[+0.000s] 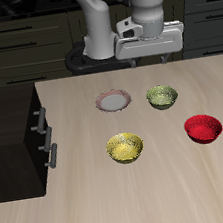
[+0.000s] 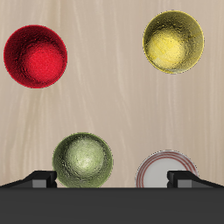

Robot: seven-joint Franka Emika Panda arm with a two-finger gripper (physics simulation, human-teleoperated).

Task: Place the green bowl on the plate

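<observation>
The green bowl (image 1: 162,97) is small, olive-green and pale inside. It stands on the wooden table beside the plate (image 1: 114,101), a small gap apart from it. The plate is flat, with a whitish centre and a pinkish-brown rim, and nothing lies on it. My gripper (image 1: 154,61) hangs open and empty high above the table, over the back edge just behind the green bowl. In the wrist view the green bowl (image 2: 83,160) and the plate (image 2: 166,171) lie between my two spread fingertips (image 2: 41,178), and the gripper (image 2: 112,179) holds nothing.
A yellow bowl (image 1: 125,147) and a red bowl (image 1: 203,128) stand nearer the table's front edge; both also show in the wrist view, yellow bowl (image 2: 173,41) and red bowl (image 2: 35,57). A black drawer cabinet (image 1: 16,138) stands at the table's side beyond the plate.
</observation>
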